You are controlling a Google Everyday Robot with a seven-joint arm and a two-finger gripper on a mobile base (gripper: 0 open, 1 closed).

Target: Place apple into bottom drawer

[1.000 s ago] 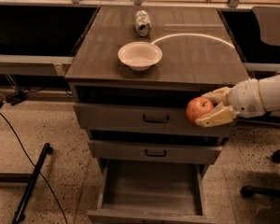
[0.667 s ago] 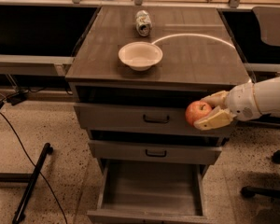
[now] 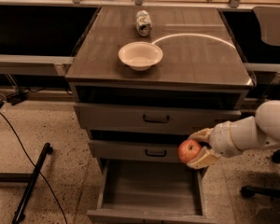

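Smooth white rounded arm [image 3: 270, 125], segmented pale wrist [image 3: 229, 139], cream-tan jaws at lower right

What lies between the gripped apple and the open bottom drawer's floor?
Nothing: in the camera view the gripper, before the middle drawer's right end, holds the apple over the bottom drawer's bare floor.

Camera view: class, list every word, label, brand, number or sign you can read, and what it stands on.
No text can be read.
Can on the cabinet top: markings, not legible.
Bowl, apple: no writing visible.
Gripper, holding the apple over the open bottom drawer, near its right side: no writing visible.
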